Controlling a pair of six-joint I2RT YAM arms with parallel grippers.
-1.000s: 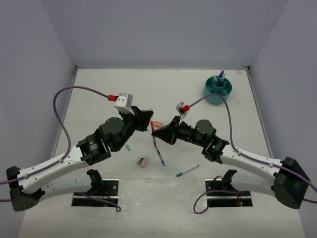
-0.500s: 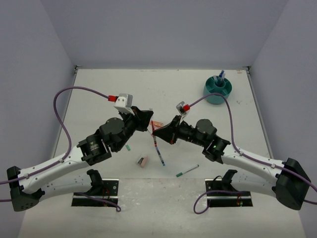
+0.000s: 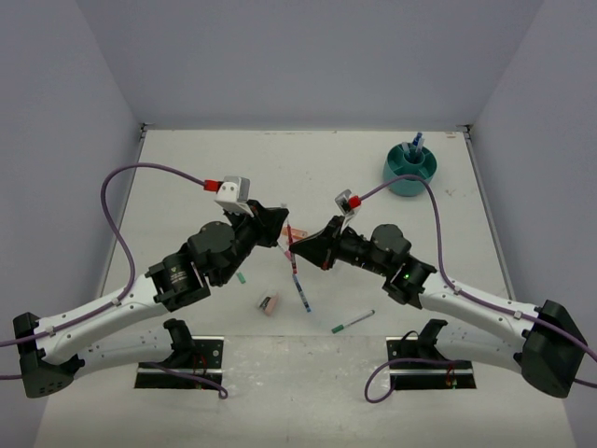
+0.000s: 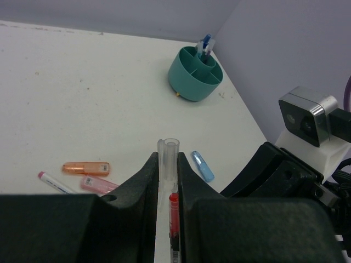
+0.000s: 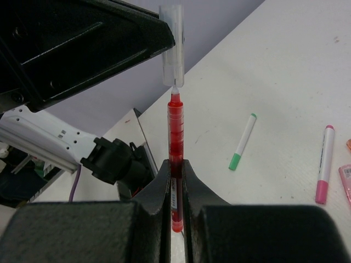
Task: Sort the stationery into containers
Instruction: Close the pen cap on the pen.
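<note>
Red pen point(image 5: 175, 134): gripped tight between the right gripper's point(image 5: 175, 175) fingers, above the table's middle, tip at the clear cap's point(image 4: 168, 156) mouth.
Cap: pinched in the left gripper point(image 4: 167, 175).
Organizer point(image 3: 410, 175): teal, far right corner.
Table point(image 3: 187, 177): white; green-capped pen point(image 3: 352, 322) toward the near edge, orange highlighter point(image 4: 86, 167) mid-table.
Room: plain lavender walls point(image 3: 308, 56).

In your left wrist view the red pen point(image 4: 173, 216) runs off the bottom edge below the clear cap point(image 4: 168, 159). Right of the red pen in the right wrist view, the edge cuts a pink highlighter point(image 5: 346, 185). From above, the red pen is visible between the grippers.
</note>
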